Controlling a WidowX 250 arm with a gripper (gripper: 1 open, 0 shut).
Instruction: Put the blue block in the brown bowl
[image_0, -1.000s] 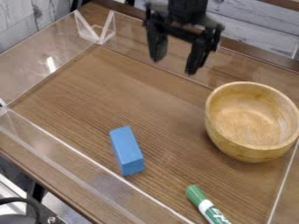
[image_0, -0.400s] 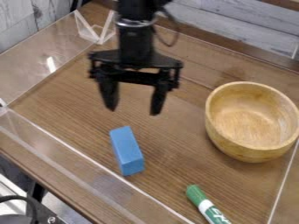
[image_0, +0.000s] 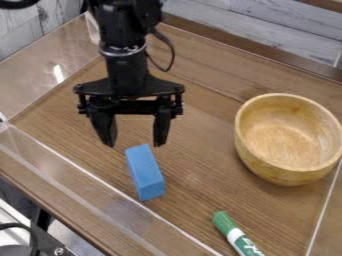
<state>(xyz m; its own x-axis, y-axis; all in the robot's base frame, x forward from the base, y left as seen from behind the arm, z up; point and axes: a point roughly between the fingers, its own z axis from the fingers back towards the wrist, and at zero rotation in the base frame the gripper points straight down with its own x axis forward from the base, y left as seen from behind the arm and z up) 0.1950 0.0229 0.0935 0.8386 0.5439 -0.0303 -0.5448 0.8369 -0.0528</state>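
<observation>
Blue block (image_0: 144, 171) lies flat on the wood-grain table (image_0: 201, 90), long axis running roughly toward the camera with a slight slant, untouched and not yet grasped. Claw (image_0: 131, 137) hangs above its far end, pointing straight down, jaws spread wide and holding nothing. Step in hand, as I read it: line up and descend for the pick. To do it well: centre the claw over the block's middle rather than the far end, so it needs to come a bit nearer the camera; keep the two fingers straddling the short width, one on each long side, since the fingers look set roughly across the block; go down until the tips bracket the sides just above the table, then close. A grip at the end risks the block pivoting out. Brown bowl (image_0: 287, 137) sits well apart to the right, empty, nothing between it and the block. Green and white marker (image_0: 237, 235) lies near the front edge, right of the block, outside the pick zone; ignore it.
</observation>
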